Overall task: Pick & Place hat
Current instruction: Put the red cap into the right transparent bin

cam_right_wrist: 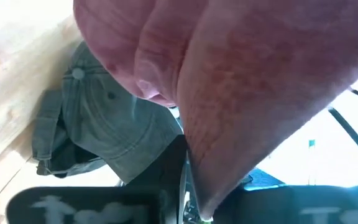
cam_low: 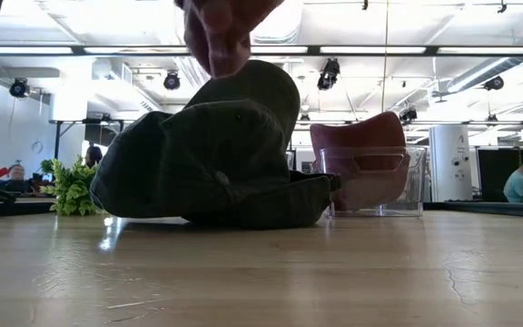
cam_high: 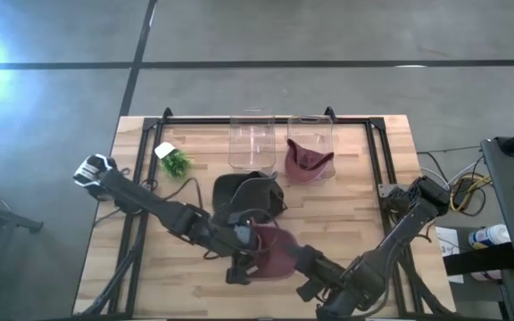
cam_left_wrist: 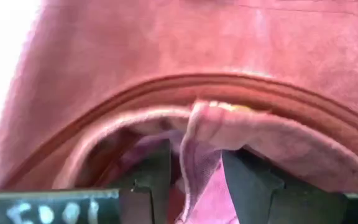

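High view: a red hat (cam_high: 273, 251) is held up over the table's (cam_high: 346, 205) near edge by both claws — the left claw (cam_high: 255, 259) is part open on it and the right claw (cam_high: 294, 257) is closed tight on it. A dark hat (cam_high: 246, 193) lies behind.

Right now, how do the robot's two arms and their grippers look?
Both arms are dark and slim. The left arm has a white, light-coloured base end; the right arm is black throughout. The left gripper has flat dark fingers and faint white lettering on its body.
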You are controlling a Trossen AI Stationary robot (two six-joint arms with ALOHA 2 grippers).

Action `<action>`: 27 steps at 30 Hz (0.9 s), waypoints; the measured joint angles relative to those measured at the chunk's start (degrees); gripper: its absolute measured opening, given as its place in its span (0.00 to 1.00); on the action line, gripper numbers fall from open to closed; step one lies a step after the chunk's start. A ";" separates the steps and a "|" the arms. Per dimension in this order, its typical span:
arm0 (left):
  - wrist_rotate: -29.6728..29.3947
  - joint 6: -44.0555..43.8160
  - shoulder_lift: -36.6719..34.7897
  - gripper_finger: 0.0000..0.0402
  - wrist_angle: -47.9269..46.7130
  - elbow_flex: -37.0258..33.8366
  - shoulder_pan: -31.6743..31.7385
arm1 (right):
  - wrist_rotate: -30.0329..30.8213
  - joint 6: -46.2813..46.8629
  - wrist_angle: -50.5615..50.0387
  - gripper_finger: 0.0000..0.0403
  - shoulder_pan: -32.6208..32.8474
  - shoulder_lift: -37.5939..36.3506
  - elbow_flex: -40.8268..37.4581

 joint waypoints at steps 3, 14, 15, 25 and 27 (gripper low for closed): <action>-0.35 -5.76 -1.30 0.34 -4.35 0.23 -0.12 | 0.41 -0.09 -0.25 0.10 -0.05 0.00 -0.35; -4.23 -9.40 -1.90 0.34 -6.48 4.47 -2.30 | 0.28 3.71 0.04 0.11 -0.77 0.00 -0.95; -4.70 -9.01 -2.34 0.34 -7.00 5.13 -2.39 | 0.29 3.69 0.26 0.11 -0.79 0.00 -1.23; -5.72 -12.41 -5.38 0.34 -11.13 6.87 -2.45 | 1.19 0.67 7.89 0.11 -1.77 0.00 -2.33; -4.88 -12.86 -4.28 0.34 -11.04 6.08 -2.41 | 1.87 -2.67 10.71 0.11 -2.53 0.00 -2.33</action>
